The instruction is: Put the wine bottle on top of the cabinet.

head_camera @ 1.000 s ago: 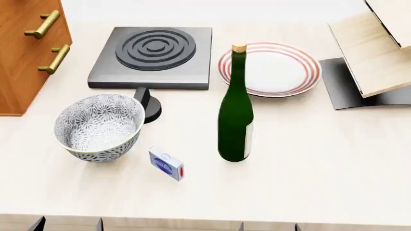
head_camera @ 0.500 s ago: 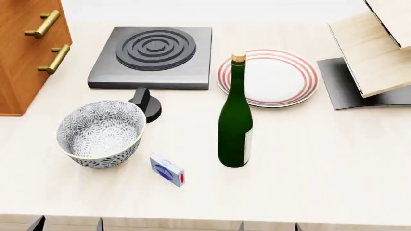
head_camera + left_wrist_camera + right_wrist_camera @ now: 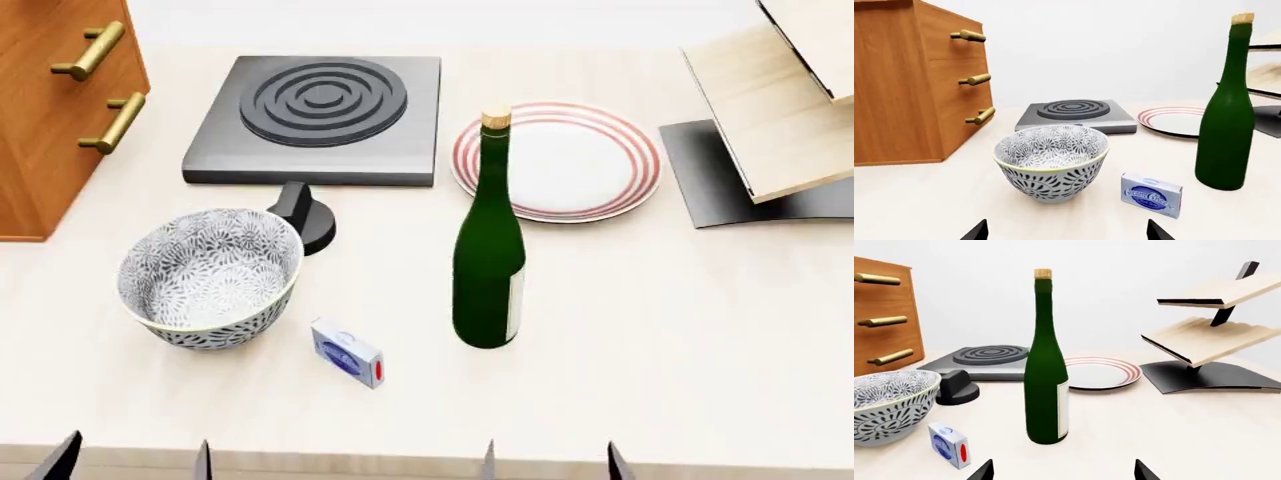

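Note:
The wine bottle [image 3: 489, 260] [image 3: 1046, 370] [image 3: 1225, 120] stands upright on the pale tabletop, dark green with a tan cork and a pale label low on its side. The orange-brown cabinet [image 3: 54, 110] [image 3: 917, 85] [image 3: 884, 320] with brass bar handles stands at the far left. My left gripper [image 3: 134, 462] [image 3: 1064, 232] is open at the near table edge, in front of the bowl. My right gripper [image 3: 547, 462] [image 3: 1063, 471] is open too, near the edge just in front of the bottle. Nothing lies between either pair of fingers.
A patterned bowl [image 3: 207, 277] sits left of the bottle, a small blue cream cheese box [image 3: 347, 353] between them. Behind are a black hob [image 3: 320, 118] with its knob [image 3: 304, 212], a red-rimmed plate [image 3: 561, 160] and a slanted light-wood rack [image 3: 781, 110] at the right.
The fingertips of both grippers have risen a little into the head view's lower edge. The bowl, bottle, plate and box shifted slightly nearer a second ago; the objects have stayed put since.

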### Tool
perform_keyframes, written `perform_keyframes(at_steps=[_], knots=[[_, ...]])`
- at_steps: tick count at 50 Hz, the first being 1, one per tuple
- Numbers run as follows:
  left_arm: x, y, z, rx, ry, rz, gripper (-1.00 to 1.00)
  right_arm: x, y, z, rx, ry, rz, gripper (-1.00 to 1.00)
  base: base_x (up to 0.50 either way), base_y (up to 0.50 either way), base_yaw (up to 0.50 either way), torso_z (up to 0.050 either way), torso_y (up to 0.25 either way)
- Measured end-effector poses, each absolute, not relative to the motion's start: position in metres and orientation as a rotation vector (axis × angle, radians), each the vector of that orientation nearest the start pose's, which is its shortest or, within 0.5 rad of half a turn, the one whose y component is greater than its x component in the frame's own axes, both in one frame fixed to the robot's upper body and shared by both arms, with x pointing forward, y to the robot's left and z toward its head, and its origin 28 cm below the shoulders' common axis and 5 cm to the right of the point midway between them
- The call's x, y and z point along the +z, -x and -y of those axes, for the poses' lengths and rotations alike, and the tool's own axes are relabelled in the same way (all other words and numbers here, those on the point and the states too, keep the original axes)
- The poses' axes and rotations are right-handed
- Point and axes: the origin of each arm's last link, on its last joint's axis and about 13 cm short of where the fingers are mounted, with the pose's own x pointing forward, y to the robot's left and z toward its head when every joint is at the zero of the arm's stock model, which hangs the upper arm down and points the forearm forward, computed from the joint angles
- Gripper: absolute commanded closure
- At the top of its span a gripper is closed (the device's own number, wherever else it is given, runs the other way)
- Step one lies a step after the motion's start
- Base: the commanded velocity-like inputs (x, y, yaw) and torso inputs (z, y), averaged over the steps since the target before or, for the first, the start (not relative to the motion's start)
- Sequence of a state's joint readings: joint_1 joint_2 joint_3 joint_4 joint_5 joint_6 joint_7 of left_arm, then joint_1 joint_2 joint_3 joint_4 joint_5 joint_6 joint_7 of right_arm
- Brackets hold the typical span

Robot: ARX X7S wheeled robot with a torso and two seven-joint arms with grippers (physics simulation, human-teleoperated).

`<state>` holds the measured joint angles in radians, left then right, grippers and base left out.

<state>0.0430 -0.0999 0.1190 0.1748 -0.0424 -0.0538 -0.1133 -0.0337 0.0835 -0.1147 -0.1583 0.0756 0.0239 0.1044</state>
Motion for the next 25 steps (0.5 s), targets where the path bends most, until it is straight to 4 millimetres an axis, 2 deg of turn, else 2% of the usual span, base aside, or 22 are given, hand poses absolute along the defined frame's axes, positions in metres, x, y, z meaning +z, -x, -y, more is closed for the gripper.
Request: perform_keyframes(at_steps=[7, 25], knots=[[0.054, -0.199, -0.198, -0.043, -0.040, 0.122, -1.00, 0.052, -0.202, 0.086, 0.038, -0.011, 0.130, -1.00, 0.00, 0.00, 0.00, 0.000, 0.000], [0.109, -0.186, -0.190, -0.078, -0.046, 0.269, -1.00, 0.112, -0.191, 0.081, 0.071, -0.041, 0.284, -1.00, 0.00, 0.00, 0.00, 0.000, 0.000]])
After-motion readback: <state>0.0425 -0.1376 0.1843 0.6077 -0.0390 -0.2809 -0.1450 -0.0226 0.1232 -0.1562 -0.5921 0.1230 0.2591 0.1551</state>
